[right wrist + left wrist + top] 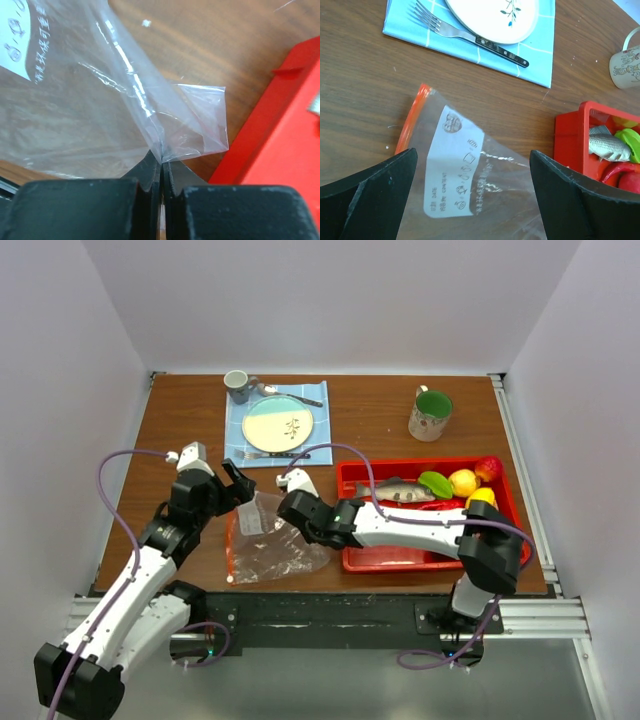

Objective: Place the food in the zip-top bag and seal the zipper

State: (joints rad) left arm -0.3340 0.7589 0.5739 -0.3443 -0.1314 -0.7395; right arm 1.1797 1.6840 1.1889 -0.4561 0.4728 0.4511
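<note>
The clear zip-top bag point(266, 540) lies crinkled on the table between my arms, with its orange-red zipper point(409, 120) along the left edge. My left gripper point(240, 487) is open above the bag's upper end, and the bag's white label point(454, 160) shows between its fingers. My right gripper point(290, 508) is shut on a fold of the bag point(165, 135) at its right side. The food point(470, 483), yellow, red, orange and green pieces, sits in the red tray point(430, 555). A grey fish point(395, 490) lies there too.
A blue placemat point(276, 423) with a plate, fork and spoon lies at the back, with a grey mug point(238, 386) beside it. A patterned mug with a green inside point(431, 413) stands at the back right. The red tray's corner point(280, 145) is close to my right gripper.
</note>
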